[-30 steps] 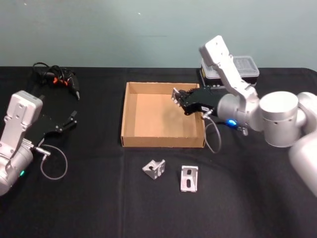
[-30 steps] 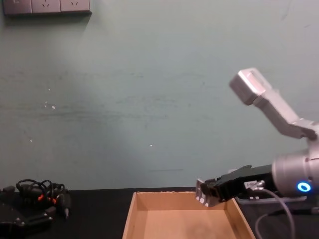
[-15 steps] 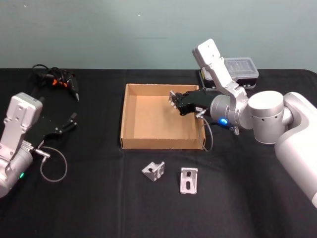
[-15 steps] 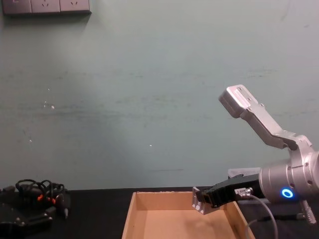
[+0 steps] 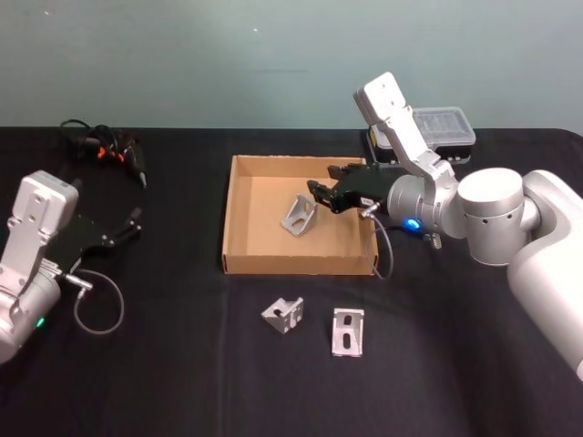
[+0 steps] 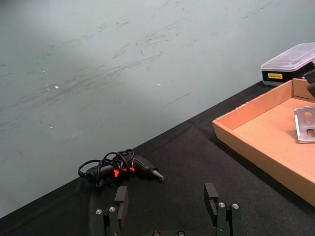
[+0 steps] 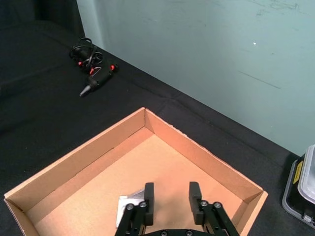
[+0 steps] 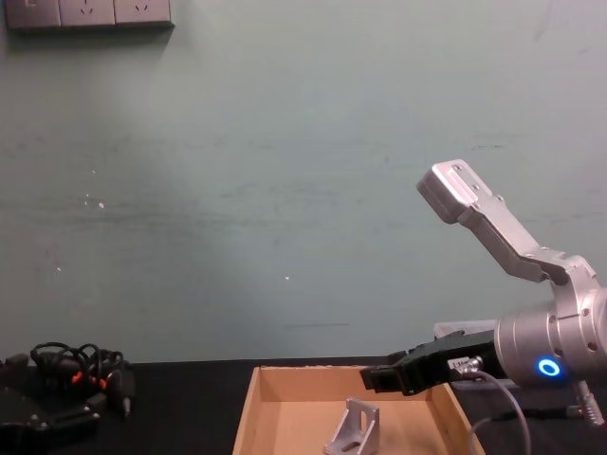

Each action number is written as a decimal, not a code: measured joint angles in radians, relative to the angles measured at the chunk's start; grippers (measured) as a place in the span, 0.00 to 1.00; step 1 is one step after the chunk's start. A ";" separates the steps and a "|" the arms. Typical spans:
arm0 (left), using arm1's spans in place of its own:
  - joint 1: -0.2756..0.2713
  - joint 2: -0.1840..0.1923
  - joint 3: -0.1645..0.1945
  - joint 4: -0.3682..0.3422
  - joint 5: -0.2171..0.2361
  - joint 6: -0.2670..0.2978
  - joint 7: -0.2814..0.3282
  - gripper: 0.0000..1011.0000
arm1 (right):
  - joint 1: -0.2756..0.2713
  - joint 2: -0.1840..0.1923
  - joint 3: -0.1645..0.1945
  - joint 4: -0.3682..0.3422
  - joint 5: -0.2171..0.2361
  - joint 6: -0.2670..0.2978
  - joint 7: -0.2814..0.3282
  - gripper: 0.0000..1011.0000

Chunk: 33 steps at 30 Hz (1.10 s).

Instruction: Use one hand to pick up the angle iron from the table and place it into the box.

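One angle iron (image 5: 301, 216) sits tilted on the box (image 5: 301, 259) floor. The right gripper (image 5: 318, 195) hovers just beside it, jaws apart and empty. Placing looks done, I think. The next move means lifting clear toward the two brackets (image 5: 283, 311) (image 5: 347, 329) on the table (image 5: 182, 364). The left gripper (image 5: 133, 223) is parked far left, jaws apart.

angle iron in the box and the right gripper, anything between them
Nothing: in the chest view the open right gripper hangs just above the angle iron in the box, a bare gap between them.
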 joint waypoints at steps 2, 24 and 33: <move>0.000 0.000 0.000 0.000 0.000 0.000 0.000 1.00 | -0.001 0.001 0.000 -0.002 0.000 0.001 0.000 0.47; 0.000 0.000 0.000 0.000 0.000 0.000 0.000 1.00 | -0.109 0.083 0.037 -0.190 0.016 0.017 0.032 0.99; 0.000 0.000 0.000 0.000 0.000 0.000 0.000 1.00 | -0.327 0.237 0.118 -0.514 0.111 0.026 0.062 0.99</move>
